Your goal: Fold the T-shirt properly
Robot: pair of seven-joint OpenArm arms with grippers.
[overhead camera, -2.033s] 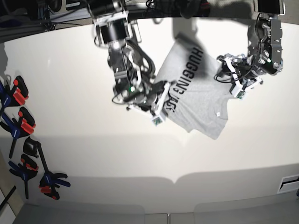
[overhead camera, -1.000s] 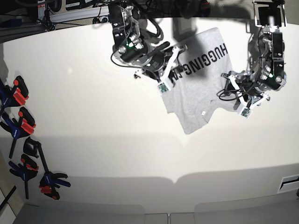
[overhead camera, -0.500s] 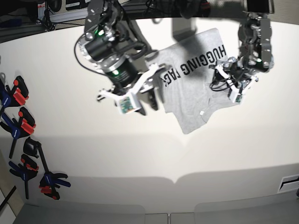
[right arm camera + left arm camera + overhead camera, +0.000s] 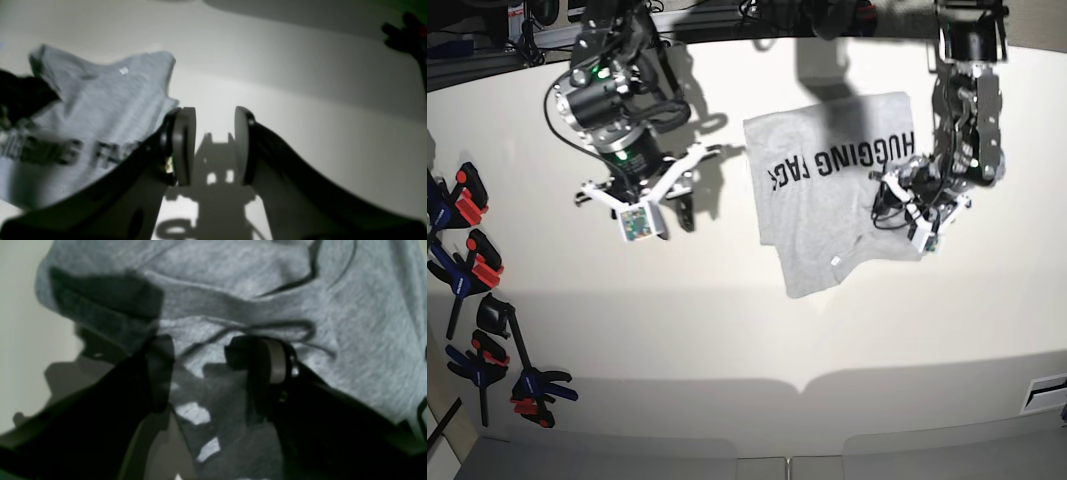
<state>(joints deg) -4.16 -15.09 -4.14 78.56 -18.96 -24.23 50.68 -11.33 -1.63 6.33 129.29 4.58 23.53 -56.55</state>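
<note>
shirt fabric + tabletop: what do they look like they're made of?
T-shirt: looks like a soft knit, probably cotton jersey, matte heather-grey; flecked weave and limp folds show in the left wrist view, with black printed lettering.
Table: smooth, off-white, slightly glossy, likely laminate or painted board; it shows soft reflections and crisp shadows, and the exact material is unclear.

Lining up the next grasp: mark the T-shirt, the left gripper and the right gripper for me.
T-shirt (image 4: 827, 200), base view, on the grey fabric below the lettering.
left gripper (image 4: 200, 373), left wrist view, between its fingertips, over bunched cloth.
right gripper (image 4: 215, 143), right wrist view, between its open fingertips, over bare table.
</note>
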